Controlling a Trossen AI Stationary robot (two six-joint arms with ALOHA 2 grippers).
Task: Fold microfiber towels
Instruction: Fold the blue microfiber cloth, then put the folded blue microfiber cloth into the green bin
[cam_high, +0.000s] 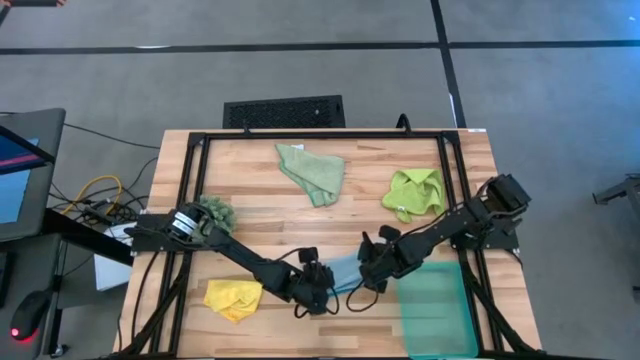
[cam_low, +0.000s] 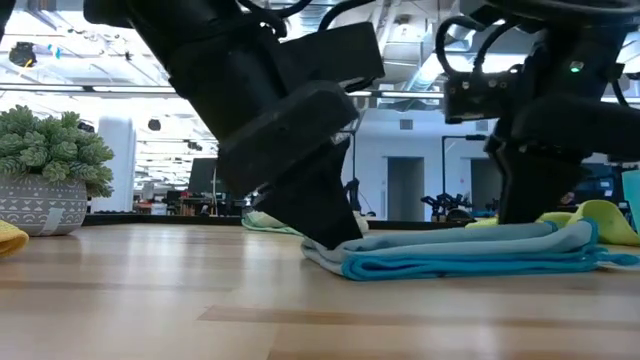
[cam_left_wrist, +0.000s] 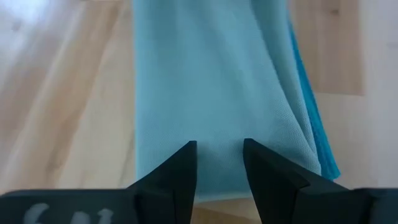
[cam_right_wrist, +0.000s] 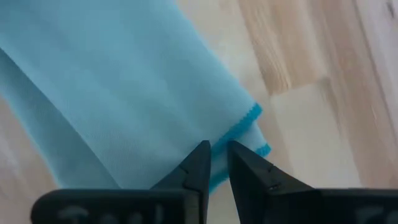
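Note:
A light blue towel (cam_high: 345, 272) lies folded in several layers on the table's near middle, flat in the low view (cam_low: 470, 250). My left gripper (cam_left_wrist: 219, 163) is open at the towel's left end, slanting down. My right gripper (cam_right_wrist: 219, 157) stands over the towel's right corner, its fingers a narrow gap apart. A yellow towel (cam_high: 232, 298) lies crumpled at the near left. A sage green towel (cam_high: 312, 172) lies at the far middle and a lime green one (cam_high: 415, 193) at the far right. My left gripper has its open fingertips (cam_low: 338, 236) down on the towel's left end (cam_left_wrist: 217, 186), slanting from the table's left and above. Flat cloth shows in the gap between them, and the towel lies on the table. My right gripper stands at the towel's stitched corner (cam_right_wrist: 249, 134), pointing down; whether it touches the cloth, I cannot tell.
A teal tray (cam_high: 435, 310) sits at the near right, close to my right arm. A dark green spiky clump (cam_high: 215, 210) sits by my left arm's base. A black frame (cam_high: 320, 135) runs around the wooden tabletop.

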